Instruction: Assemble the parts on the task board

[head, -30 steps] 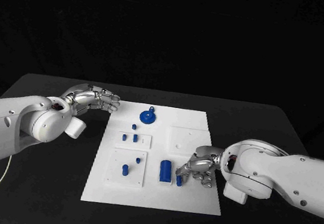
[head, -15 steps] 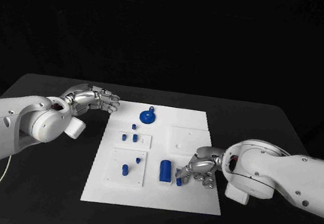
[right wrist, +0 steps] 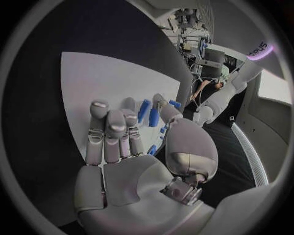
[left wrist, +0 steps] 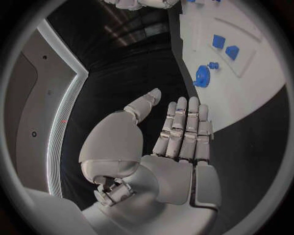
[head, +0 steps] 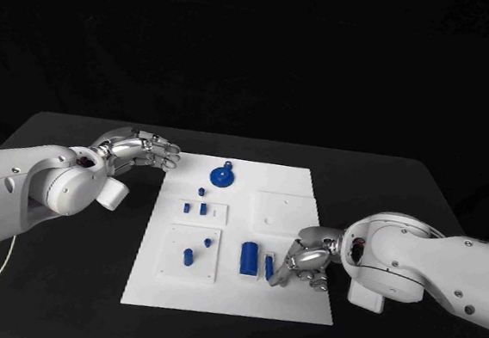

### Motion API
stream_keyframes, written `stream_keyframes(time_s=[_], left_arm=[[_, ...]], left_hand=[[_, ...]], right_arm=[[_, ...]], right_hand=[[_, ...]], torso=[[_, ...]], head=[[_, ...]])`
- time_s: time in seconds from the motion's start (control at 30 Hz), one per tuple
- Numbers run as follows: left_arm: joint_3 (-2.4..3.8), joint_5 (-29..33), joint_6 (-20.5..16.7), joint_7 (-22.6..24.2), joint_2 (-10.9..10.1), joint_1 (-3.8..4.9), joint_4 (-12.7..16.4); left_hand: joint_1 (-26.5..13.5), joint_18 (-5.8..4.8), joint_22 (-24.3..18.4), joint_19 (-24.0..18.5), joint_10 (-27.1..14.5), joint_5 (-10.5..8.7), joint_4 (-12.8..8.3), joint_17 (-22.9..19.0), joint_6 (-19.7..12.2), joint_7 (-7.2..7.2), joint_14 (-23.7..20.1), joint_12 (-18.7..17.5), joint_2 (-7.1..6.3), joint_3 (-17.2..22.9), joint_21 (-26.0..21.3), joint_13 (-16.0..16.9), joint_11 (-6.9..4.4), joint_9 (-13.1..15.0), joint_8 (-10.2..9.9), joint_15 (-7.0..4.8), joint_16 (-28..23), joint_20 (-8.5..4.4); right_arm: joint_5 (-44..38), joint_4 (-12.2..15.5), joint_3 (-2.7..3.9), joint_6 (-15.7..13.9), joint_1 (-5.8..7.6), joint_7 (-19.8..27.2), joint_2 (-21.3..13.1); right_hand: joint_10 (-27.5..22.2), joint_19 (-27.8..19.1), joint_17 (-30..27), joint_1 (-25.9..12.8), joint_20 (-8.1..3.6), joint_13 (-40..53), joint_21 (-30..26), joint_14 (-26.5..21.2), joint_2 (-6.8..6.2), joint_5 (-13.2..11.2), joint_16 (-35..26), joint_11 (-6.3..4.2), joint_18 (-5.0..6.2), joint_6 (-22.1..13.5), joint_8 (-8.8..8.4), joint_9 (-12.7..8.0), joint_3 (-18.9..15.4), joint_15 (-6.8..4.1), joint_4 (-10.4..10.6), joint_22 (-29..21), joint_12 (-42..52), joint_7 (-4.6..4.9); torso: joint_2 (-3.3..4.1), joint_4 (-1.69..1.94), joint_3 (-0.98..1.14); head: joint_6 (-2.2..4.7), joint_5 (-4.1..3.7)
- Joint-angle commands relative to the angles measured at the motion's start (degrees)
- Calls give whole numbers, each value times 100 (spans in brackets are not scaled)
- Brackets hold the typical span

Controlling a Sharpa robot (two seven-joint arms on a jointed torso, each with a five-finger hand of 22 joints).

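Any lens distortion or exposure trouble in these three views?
Head view: straight edges, white task board bright against the black table, blue parts readable. Left wrist view: fisheye bends the board's edge behind the silver left hand. Right wrist view: same bending past the silver right hand, background busy.

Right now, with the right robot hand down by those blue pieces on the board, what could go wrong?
1. The right robot hand works at a small blue peg lying close beside a longer blue bar; its fingers might nudge the bar.
2. I cannot tell whether the peg is pinched; it could slip.
3. The left robot hand hangs open off the task board, so nothing steadies the board if pushed.
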Motion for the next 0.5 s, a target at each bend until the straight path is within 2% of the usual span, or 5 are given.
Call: stream_keyframes(time_s=[0.03,0.27,0.4,0.5], left_arm=[[3,-27,87,27,5,5,9],[2,-28,92,26,6,4,12],[2,-29,93,24,1,4,15],[2,-30,91,22,2,4,10]], left_hand=[[-63,80,10,3,-23,-17,41,9,-48,-3,35,0,-3,3,-32,-7,-18,-10,37,3,-23,33],[-63,80,12,3,-22,-17,42,11,-48,-3,36,0,-3,4,-34,-7,-18,-10,38,3,-25,33],[-62,80,13,4,-22,-17,43,13,-48,-3,36,1,-3,4,-34,-7,-18,-10,38,3,-26,33],[-62,80,14,4,-21,-17,44,14,-47,-3,36,1,-4,5,-35,-7,-19,-10,39,3,-27,33]], right_arm=[[-2,11,-2,230,-7,92,13],[-70,-17,-2,120,-8,58,49],[-204,-49,-2,8,-9,3,75],[-425,-85,-2,-54,-14,-36,102]], right_hand=[[-35,-20,-7,78,1,3,-21,4,1,-23,-37,-11,163,-37,22,-10,-2,-32,-26,37,-38,0],[-30,-12,-7,44,9,0,-31,7,73,-25,-40,-11,163,-29,26,-20,-59,-31,11,28,-41,0],[-26,-12,-4,-123,14,-2,-48,8,223,62,-41,-13,163,-23,27,-39,-154,-33,125,20,-47,-3],[-22,-13,0,-204,9,-1,-53,7,414,66,-40,-18,163,-14,29,-52,-197,-36,181,21,-47,-7]], torso=[[1,4,0],[2,5,-2],[1,8,-5],[3,10,-4]], head=[[-11,-3],[-17,-12],[-30,-13],[-35,-13]])
